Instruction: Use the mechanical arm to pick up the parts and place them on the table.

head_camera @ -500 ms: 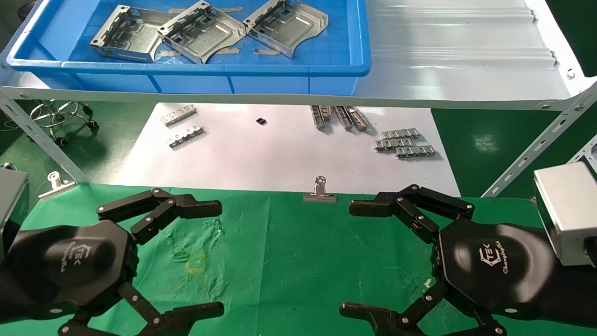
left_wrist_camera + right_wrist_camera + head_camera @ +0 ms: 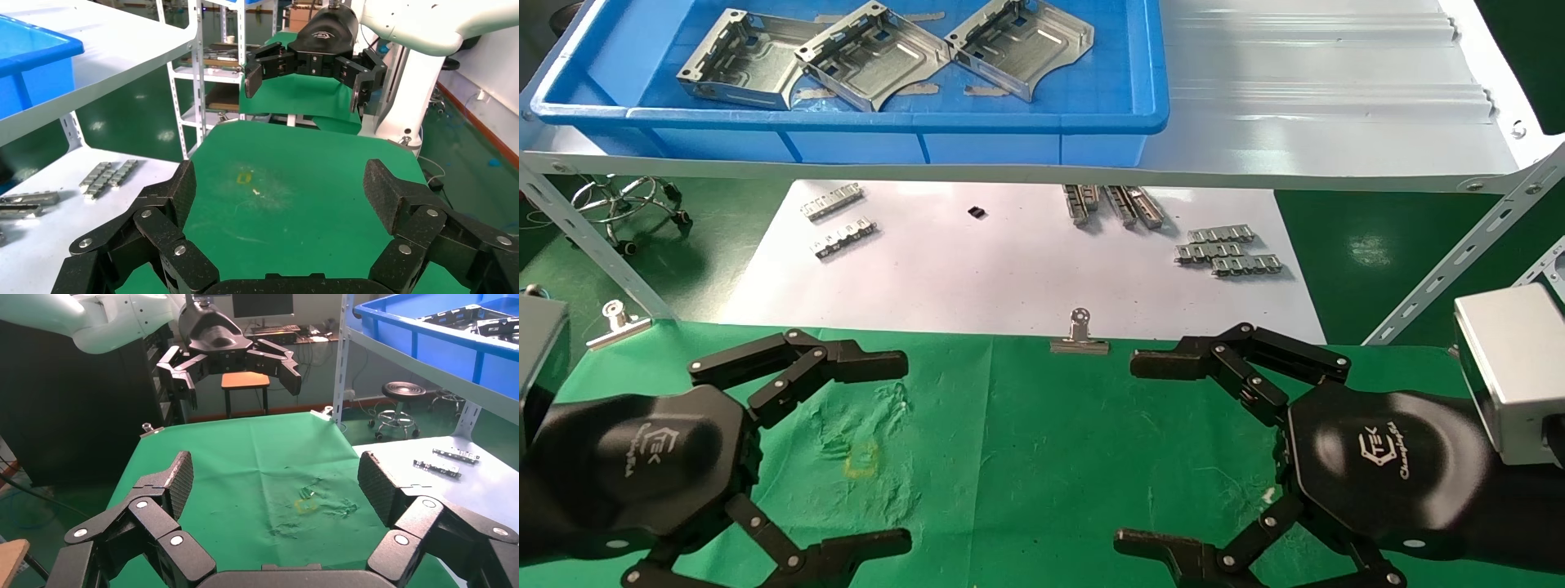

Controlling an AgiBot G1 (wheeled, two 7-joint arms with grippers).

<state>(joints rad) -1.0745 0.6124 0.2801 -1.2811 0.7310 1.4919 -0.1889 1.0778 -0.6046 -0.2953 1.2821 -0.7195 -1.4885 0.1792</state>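
Three silver sheet-metal parts [image 2: 744, 61], [image 2: 874, 53], [image 2: 1021, 41] lie side by side in the blue bin [image 2: 846, 119] on the upper shelf. Both black arms hover high over the green cloth table [image 2: 1026, 457], facing each other. My left gripper [image 2: 905, 451] is open and empty at the near left; it also shows in its wrist view [image 2: 278, 190]. My right gripper [image 2: 1128, 451] is open and empty at the near right, also in its wrist view [image 2: 276, 481]. No part lies on the table.
A white sheet [image 2: 1009, 278] beyond the cloth carries small silver clip strips [image 2: 1228, 251], [image 2: 838, 220]. The white shelf edge [image 2: 1254, 175] overhangs it. Binder clips [image 2: 1079, 335], [image 2: 617, 322] grip the cloth's far edge. A small yellow mark [image 2: 862, 461] sits on the wrinkled cloth.
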